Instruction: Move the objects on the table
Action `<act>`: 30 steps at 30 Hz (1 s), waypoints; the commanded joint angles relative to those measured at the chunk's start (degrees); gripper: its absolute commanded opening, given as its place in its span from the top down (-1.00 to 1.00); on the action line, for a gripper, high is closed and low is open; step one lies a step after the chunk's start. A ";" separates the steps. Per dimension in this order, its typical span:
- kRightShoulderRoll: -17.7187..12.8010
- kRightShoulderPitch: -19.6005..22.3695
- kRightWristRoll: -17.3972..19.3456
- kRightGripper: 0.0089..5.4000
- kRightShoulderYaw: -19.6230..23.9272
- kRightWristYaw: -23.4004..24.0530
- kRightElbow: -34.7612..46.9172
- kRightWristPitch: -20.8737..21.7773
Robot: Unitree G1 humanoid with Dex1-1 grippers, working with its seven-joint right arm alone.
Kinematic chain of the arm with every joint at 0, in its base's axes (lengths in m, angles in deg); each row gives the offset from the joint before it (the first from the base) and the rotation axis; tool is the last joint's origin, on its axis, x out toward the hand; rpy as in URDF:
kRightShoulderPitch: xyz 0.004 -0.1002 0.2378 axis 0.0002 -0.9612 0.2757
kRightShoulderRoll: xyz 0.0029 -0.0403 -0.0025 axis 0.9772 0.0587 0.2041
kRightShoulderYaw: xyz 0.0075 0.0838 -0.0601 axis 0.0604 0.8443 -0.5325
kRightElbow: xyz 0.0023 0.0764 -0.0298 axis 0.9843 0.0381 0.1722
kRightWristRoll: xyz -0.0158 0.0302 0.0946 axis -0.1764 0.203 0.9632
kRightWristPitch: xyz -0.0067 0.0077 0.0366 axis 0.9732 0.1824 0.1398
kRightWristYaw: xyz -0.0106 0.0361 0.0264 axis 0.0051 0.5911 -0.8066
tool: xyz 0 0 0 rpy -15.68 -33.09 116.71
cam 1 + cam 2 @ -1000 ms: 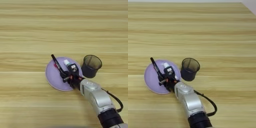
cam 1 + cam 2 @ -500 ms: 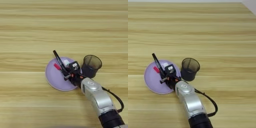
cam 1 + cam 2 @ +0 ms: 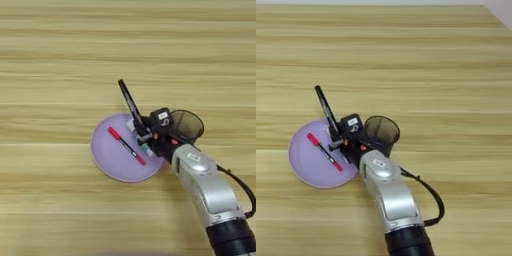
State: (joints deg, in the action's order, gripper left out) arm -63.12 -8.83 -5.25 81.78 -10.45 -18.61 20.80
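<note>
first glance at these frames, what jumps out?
The right gripper, low and right of centre, is shut on a slim black marker that tilts up and away to the left over the rim of a lilac plate. A red pen lies diagonally on that plate, and a black mesh pen cup stands just right of the gripper.

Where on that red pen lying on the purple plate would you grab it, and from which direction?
Grip the red pen around the middle of its barrel, coming straight down from above. It lies flat and diagonal on the purple plate, so the fingers should close across its width. Its lower end sits close to the right gripper, which holds the black marker, so that end looks crowded.
</note>
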 commanded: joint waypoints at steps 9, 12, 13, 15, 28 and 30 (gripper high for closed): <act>-2.18 3.56 3.24 0.61 6.01 1.63 10.30 -5.23; -3.11 4.05 3.94 0.61 7.82 1.95 10.84 -6.34; -3.41 4.21 4.23 0.61 8.43 2.02 11.03 -6.75; -4.27 4.62 4.58 0.61 9.83 2.26 11.35 -7.65; -8.33 6.11 7.11 0.61 16.88 3.50 12.43 -11.45; -8.95 6.40 7.11 0.61 17.81 3.71 11.82 -11.55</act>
State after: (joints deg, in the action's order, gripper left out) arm -69.46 -6.59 1.37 97.51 -7.61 -8.92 7.86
